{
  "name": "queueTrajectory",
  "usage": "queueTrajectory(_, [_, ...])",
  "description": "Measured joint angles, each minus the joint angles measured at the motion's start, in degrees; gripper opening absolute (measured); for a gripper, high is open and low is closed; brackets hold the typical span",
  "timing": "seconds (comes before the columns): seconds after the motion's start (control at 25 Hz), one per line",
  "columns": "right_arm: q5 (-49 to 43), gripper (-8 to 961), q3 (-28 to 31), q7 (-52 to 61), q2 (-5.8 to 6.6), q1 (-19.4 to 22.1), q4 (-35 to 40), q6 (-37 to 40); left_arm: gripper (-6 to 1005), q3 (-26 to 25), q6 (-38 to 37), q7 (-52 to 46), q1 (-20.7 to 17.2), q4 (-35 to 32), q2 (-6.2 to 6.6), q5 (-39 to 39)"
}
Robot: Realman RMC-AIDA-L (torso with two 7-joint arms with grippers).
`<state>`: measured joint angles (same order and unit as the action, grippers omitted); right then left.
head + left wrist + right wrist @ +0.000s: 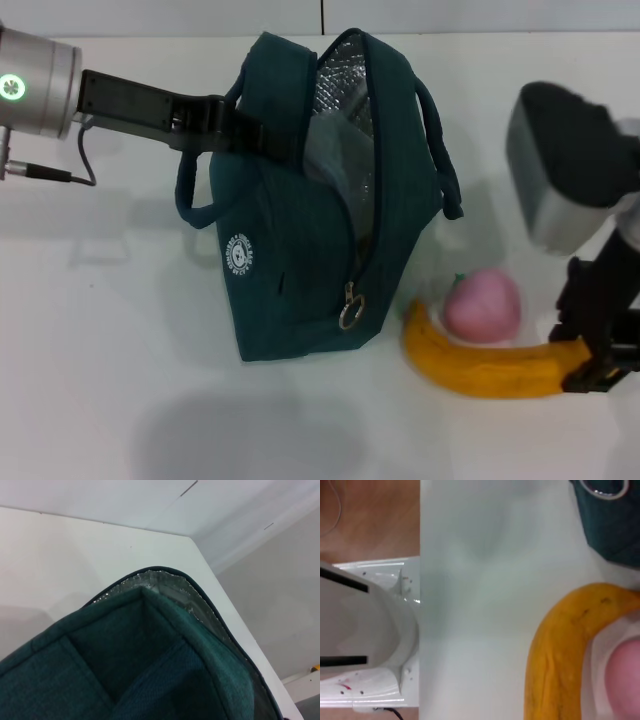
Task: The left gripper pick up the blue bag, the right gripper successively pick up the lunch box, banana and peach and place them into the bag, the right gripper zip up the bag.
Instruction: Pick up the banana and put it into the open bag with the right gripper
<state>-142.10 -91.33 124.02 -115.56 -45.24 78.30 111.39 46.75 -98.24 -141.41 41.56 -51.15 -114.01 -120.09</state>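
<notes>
The blue bag (290,270) stands on the white table with its top unzipped and its silver lining (350,90) showing. My left gripper (252,135) is shut on the bag's upper left side, by a handle. The left wrist view shows teal bag (150,655) fabric in its lower half. A pale clear shape, apparently the lunch box (325,160), lies inside the opening. The banana (480,370) lies on the table right of the bag, with the peach (482,305) just behind it. My right gripper (585,358) is closed around the banana's right end. The right wrist view shows the banana (560,655) and peach (625,680) up close.
The metal zipper ring (351,312) hangs low on the bag's front seam. The white table (120,330) stretches to the left and front of the bag. Its edge, the robot's base (360,630) and brown floor (370,515) appear in the right wrist view.
</notes>
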Motion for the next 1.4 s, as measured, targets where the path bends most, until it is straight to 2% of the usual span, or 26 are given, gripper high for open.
queueTrajectory(0.2, [-0.30,451,5.99,-0.75,0.12,1.80,5.46,6.45,35,0.02,-0.02,0.00,-0.08,-0.07,0.06,0.05])
queueTrajectory(0.32, [-0.39,449,11.68,-1.76,0.23,2.75,8.32,10.47,35,0.01,-0.02,0.00,-0.08,-0.06,0.12,0.05])
queueTrajectory(0.52, [-0.10,447,17.73,-3.42,0.90,4.42,10.18,11.91,35,0.02,-0.02,0.00,-0.18,0.00,0.13,1.13])
queueTrajectory(0.96, [-0.12,446,20.26,-5.71,0.68,5.20,9.56,11.48,35,-0.04,0.16,-0.14,-0.26,0.12,0.20,1.27])
queueTrajectory(1.2, [-0.09,445,25.65,-6.28,0.59,4.85,9.27,9.04,35,-0.08,0.25,-0.02,-0.25,0.20,0.15,1.27])
queueTrajectory(1.4, [-0.84,445,26.69,-6.17,0.87,4.90,7.59,7.43,35,-0.08,0.26,-0.06,-0.25,0.25,0.12,1.27])
